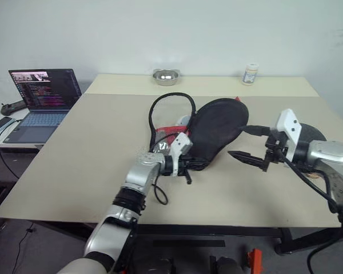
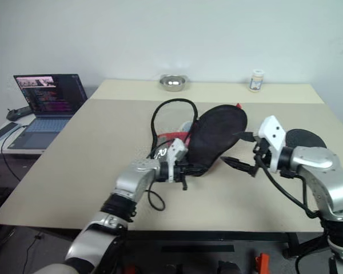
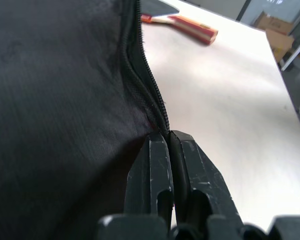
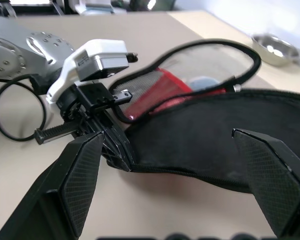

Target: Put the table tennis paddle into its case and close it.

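Case [image 1: 217,128] lies mid-table, unzipped and gaping: black half propped up, red mesh-pocket half [image 4: 160,87] under it, loose zipper rim [image 1: 171,100] arching up on the left. Left gripper [image 1: 190,164] is clamped tight on the case's near edge, right at the zipper seam [image 3: 157,107], fabric pinched between its fingers [image 3: 157,165]. Right gripper [image 1: 247,157] hangs spread wide and empty just right of the case, aimed at the black flap. Paddle: its striped wooden handle [image 3: 190,27] and round black blade are visible, lying flat on the table beyond the case; the blade is clear of the flap. Handling guess: case is light, floppy fabric, will sag and drag if pulled, so one hand must keep pinning the rim while the other works; grip it at the stiffer zipper binding, not the mesh. Paddle is rigid and light, rubber faces grippy but easily marked, so take it by the handle and feed it in blade first
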Controlling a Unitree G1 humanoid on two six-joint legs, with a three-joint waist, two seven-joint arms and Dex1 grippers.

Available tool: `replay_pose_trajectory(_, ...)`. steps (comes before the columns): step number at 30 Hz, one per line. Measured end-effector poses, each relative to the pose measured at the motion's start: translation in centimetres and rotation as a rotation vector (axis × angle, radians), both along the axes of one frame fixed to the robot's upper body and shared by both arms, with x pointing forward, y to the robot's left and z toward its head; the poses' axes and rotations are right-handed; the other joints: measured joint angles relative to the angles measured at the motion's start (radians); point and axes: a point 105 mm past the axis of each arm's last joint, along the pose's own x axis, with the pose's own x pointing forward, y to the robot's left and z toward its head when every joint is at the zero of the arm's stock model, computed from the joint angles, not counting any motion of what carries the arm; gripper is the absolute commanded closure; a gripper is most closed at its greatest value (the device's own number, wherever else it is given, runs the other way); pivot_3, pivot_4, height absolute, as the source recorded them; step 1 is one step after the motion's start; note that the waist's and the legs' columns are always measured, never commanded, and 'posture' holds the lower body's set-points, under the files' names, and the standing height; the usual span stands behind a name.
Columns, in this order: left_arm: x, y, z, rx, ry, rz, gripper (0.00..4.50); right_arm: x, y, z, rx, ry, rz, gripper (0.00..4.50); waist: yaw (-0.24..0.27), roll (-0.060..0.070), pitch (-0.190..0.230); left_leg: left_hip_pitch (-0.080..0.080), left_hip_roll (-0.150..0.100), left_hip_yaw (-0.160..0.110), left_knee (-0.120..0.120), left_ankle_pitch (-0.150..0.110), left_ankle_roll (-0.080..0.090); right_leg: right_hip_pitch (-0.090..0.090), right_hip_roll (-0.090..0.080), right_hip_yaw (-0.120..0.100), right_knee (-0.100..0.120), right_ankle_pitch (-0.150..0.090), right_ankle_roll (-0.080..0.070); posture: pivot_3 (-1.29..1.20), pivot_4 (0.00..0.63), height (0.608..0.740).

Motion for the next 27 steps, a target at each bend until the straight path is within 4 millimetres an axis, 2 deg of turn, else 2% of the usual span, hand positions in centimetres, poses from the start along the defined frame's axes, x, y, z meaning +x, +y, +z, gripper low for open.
replay_pose_trajectory(1,0.1,-0.1,-0.1,0.008,-0.003,0.011,4.47,0.0,-0.1,0.1,-0.001,-0.004,-0.003,0.00,-0.002,0.000,0.000,0.000,0.001,0.000,0.000,0.000,0.000,0.000,0.000,0.000,0.000,0.000,0.000,0.00,0.150,0.740)
replay_pose_trajectory(4,0.5,-0.2,-0.3,0.016,0.002,0.045,3.74,0.0,-0.4,0.2,0.002,-0.007,-0.015,0.00,-0.006,0.000,0.000,0.001,0.001,0.001,-0.001,0.000,0.000,0.000,0.000,0.001,0.000,0.000,0.000,0.00,0.150,0.740)
replay_pose_trajectory(14,0.7,0.4,-0.1,0.018,-0.010,0.056,0.08,0.1,-0.6,-0.2,0.010,0.006,-0.029,0.00,-0.004,0.000,0.000,0.000,0.000,0.001,0.000,0.000,0.000,0.000,0.000,0.000,0.000,0.000,0.000,0.00,0.150,0.740)
replay_pose_trajectory(18,0.2,0.5,1.7,-0.021,-0.073,0.030,0.03,0.9,-0.8,-0.5,0.050,0.020,-0.073,0.00,-0.004,0.000,0.000,0.000,0.000,0.000,0.000,0.000,0.000,0.000,0.000,0.000,0.000,0.000,0.000,0.00,0.150,0.740)
replay_pose_trajectory(20,-0.5,1.3,3.2,-0.043,-0.120,-0.012,0.03,1.5,-1.0,-0.8,0.082,0.043,-0.125,0.00,-0.008,0.000,0.000,0.001,0.001,0.001,-0.001,0.000,0.000,0.000,0.000,0.001,0.000,0.000,0.000,0.00,0.150,0.740)
replay_pose_trajectory(24,-1.0,4.6,5.0,-0.028,-0.171,-0.010,0.03,2.6,-1.5,-2.8,0.139,0.163,-0.256,0.00,-0.009,0.001,0.000,0.001,0.001,0.000,-0.001,0.000,-0.001,-0.001,0.000,0.001,0.000,0.000,0.000,0.00,0.150,0.740)
replay_pose_trajectory(27,-1.1,6.8,6.6,-0.022,-0.209,0.012,0.03,2.7,-0.6,-4.2,0.199,0.259,-0.282,0.00,-0.007,0.001,0.000,0.000,0.001,0.000,-0.001,0.000,-0.001,0.000,0.000,0.001,0.000,0.000,0.000,0.00,0.150,0.740)
